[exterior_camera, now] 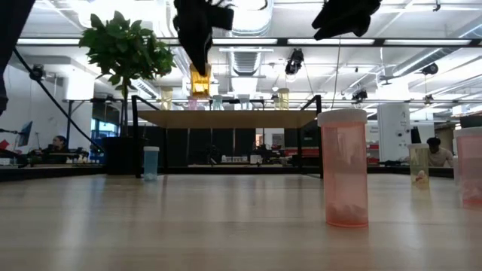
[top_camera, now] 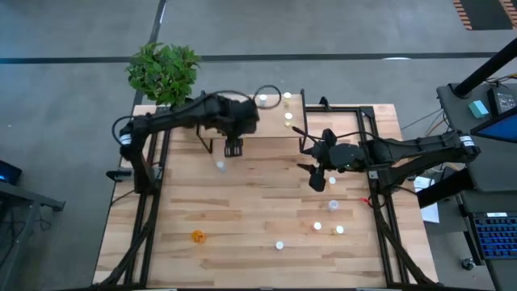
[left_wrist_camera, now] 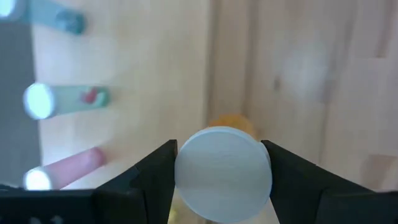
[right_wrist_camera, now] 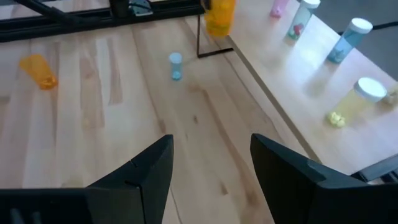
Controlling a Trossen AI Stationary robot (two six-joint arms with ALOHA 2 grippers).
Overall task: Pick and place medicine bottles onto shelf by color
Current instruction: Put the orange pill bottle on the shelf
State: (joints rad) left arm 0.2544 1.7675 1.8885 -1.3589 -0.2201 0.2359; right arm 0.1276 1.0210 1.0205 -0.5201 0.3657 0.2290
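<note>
Left tool (left_wrist_camera: 221, 180) clamps an orange bottle (left_wrist_camera: 222, 182), held above the shelf (top_camera: 242, 113) at bench 12 o'clock. Next: lower onto the shelf, release. Right tool (right_wrist_camera: 211, 162) open, empty, idle.

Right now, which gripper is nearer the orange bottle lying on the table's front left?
Left. The left gripper holds another orange bottle up by the shelf, far behind the orange bottle; the right gripper hovers farther off, across the table.

Open-plan lab: exposed ceiling ducts (exterior_camera: 248, 56), workstations.

Potted plant (top_camera: 163, 71) at table's (top_camera: 242, 218) far left corner; person (exterior_camera: 435, 153) seated in background.
</note>
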